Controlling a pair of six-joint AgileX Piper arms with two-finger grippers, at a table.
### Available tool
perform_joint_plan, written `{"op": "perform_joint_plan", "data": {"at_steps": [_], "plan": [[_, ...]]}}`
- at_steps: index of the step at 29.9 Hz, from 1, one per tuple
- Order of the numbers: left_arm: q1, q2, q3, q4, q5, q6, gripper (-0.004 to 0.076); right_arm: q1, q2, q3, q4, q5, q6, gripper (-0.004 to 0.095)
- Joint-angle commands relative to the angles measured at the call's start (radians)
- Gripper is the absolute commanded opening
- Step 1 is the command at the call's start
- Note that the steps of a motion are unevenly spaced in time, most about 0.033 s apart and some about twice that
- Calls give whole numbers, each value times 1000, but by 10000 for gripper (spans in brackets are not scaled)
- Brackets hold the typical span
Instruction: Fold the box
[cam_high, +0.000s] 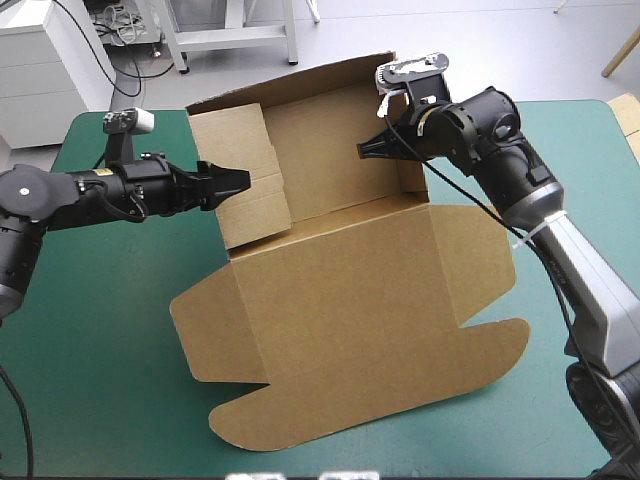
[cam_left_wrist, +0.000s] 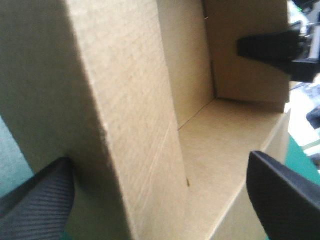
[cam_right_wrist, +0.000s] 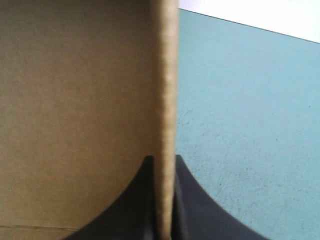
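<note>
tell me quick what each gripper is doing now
left gripper: open, astride a wall of the box
right gripper: shut on the box's opposite wall

Left hand (cam_high: 243, 182), right hand (cam_high: 364, 150) black; right forearm (cam_high: 590, 290) silver-grey
</note>
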Motion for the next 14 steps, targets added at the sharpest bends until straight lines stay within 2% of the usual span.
{"op": "perform_joint_plan", "data": {"at_steps": [1,6,10,14], "plan": [[-118,-29,-84,202,-73,-257,654,37,-51,-29,-19,-106,47,-14],[-278,-25,-89,517,-149,-551,654,49,-51,-29,-38,-126,82,-14],[-384,-23,-65,769,-253,-786,654,49,-51,-29,-51,-134,95,-14],[-428,6,-65,923,-271,-975,654,49,-51,-29,-53,-134,97,-14]]}}
